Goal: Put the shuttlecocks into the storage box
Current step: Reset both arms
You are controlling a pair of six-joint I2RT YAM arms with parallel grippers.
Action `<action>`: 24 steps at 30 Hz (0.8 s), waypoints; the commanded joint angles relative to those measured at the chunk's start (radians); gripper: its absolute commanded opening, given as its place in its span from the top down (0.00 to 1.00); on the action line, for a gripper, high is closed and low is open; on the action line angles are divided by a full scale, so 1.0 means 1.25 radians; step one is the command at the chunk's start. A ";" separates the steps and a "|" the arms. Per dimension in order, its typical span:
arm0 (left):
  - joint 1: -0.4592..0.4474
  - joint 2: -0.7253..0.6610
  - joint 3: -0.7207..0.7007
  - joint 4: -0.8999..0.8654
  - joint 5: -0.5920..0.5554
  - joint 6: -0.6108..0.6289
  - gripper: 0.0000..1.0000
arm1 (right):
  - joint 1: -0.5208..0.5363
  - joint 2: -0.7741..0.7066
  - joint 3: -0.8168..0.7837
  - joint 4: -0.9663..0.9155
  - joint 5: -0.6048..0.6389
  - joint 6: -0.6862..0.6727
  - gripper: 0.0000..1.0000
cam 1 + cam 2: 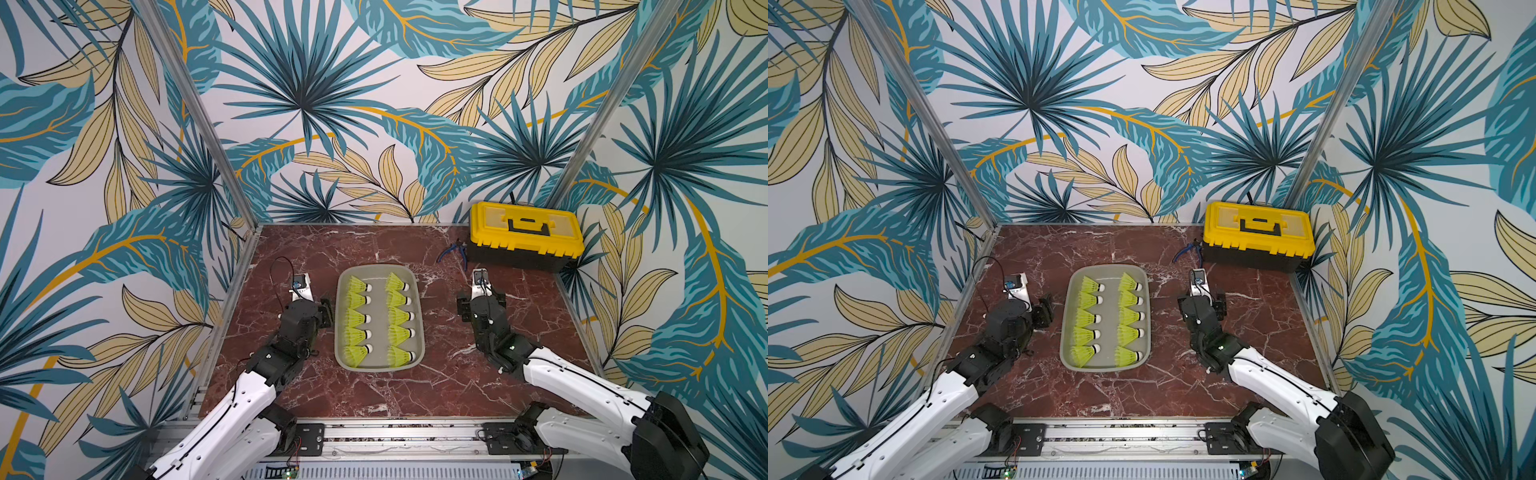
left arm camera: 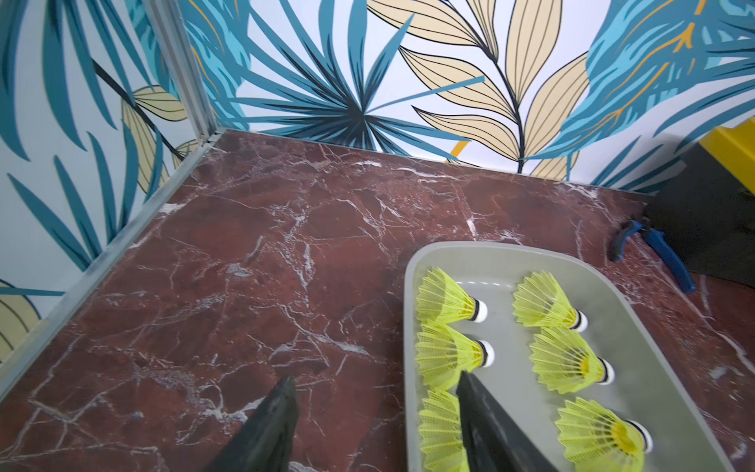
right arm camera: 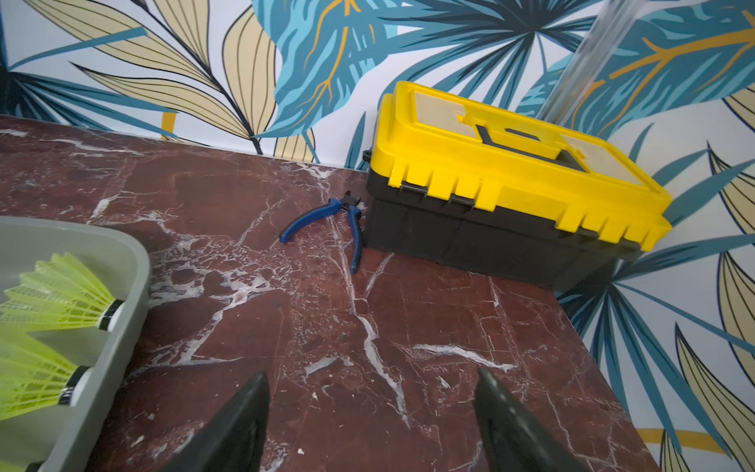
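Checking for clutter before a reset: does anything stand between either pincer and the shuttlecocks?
Nothing visible does. The shuttlecocks lie uncovered in the storage box, left pincer at its rim, right pincer beside it; the pliers and toolbox sit farther back.

Bright, even light; soft shadows.
Top views sharp w/ wide-lens bend at edges; wrist views softer, fingers (image 2: 261,429) blurred up close; glare streak on box (image 2: 486,283) floor.
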 commanded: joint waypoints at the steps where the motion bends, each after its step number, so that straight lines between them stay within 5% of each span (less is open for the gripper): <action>1: 0.029 0.004 -0.037 0.131 -0.025 0.091 0.35 | -0.039 0.005 -0.026 0.039 0.011 0.017 0.21; 14: 0.120 0.072 -0.094 0.318 -0.043 0.218 0.25 | -0.199 0.040 -0.058 0.094 -0.087 0.026 0.20; 24: 0.244 0.190 -0.112 0.413 0.095 0.221 0.12 | -0.303 0.104 -0.091 0.201 -0.178 0.040 0.17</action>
